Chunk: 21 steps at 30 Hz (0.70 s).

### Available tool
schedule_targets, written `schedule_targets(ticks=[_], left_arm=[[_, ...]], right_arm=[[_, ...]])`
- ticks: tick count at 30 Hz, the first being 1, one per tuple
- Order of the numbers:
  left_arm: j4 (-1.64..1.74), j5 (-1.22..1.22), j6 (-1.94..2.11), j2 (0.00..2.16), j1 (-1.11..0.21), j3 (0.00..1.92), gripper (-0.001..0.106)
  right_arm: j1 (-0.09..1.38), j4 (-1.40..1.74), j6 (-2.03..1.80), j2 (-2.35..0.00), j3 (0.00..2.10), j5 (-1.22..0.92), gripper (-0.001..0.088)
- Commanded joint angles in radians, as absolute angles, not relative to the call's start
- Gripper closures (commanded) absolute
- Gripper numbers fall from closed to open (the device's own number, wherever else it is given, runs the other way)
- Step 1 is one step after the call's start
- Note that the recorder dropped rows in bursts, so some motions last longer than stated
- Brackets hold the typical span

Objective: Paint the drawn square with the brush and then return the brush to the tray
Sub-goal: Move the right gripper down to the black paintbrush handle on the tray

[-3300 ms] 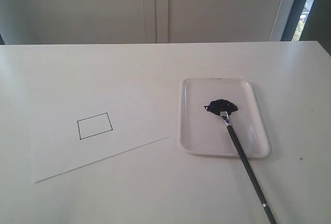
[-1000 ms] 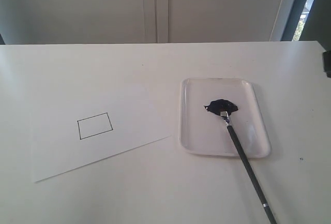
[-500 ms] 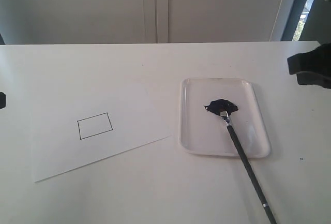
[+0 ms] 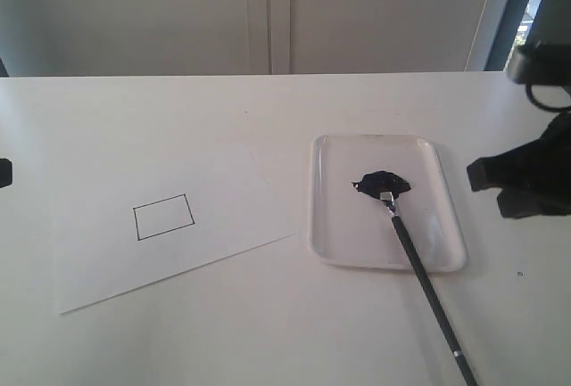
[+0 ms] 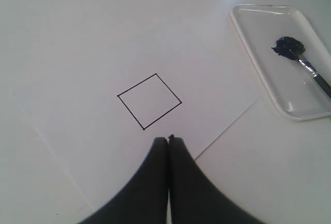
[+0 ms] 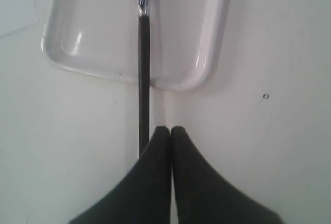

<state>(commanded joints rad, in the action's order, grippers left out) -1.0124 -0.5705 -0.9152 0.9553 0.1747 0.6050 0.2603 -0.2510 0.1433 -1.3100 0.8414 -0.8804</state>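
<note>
**Both hands pressed together, brush lying in tray, square blank**

- Left hand (image 5: 168, 140): fingers pressed together, nothing between them. In the left wrist view it hangs above the paper (image 5: 93, 131), its tips just short of the drawn square's near corner.
- Right hand (image 6: 170, 129): fingers pressed together, nothing pinched. In the right wrist view the brush handle runs out of sight behind one finger, not between the two. Can't tell if they touch. In the exterior view the hand is a dark mass at 3 o'clock of the tray, apart from it.
- Brush (image 4: 419, 270): bristles sit in the dark paint blob (image 4: 382, 183) inside the tray. The handle crosses the tray rim and runs out over the desk (image 4: 134, 110) toward 5 o'clock. Its end leaves the exterior view at the bottom edge.
- Tray (image 4: 326, 199): flat on the desk, at 3 o'clock of the paper, close to the paper's corner but not touching.
- Drawn square (image 4: 163, 217): on the paper, at 9 o'clock of the tray and well apart from it. Black outline only, inside is white, no paint.
</note>
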Motion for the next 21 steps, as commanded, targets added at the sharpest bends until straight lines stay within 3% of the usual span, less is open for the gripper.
schedule_targets(ticks=[4, 8, 10, 14, 21], left_arm=[[-1.012, -0.571, -0.915, 0.955, 0.175, 0.605, 0.105], [-1.012, -0.571, -0.915, 0.955, 0.175, 0.605, 0.105], [-1.012, -0.571, -0.915, 0.955, 0.175, 0.605, 0.105], [-1.012, -0.573, -0.915, 0.955, 0.175, 0.605, 0.105], [-1.012, -0.573, -0.915, 0.955, 0.175, 0.605, 0.105]], right_arm=[[0.260, -0.340, 0.233, -1.374, 0.816, -0.891, 0.0658], [0.260, -0.392, 0.300, -1.426, 0.812, -0.874, 0.0409], [0.260, -0.424, 0.313, -1.439, 0.812, -0.851, 0.0337], [0.260, -0.450, 0.315, -1.463, 0.812, -0.786, 0.0333], [0.268, -0.459, 0.306, -1.561, 0.807, -0.818, 0.0423]])
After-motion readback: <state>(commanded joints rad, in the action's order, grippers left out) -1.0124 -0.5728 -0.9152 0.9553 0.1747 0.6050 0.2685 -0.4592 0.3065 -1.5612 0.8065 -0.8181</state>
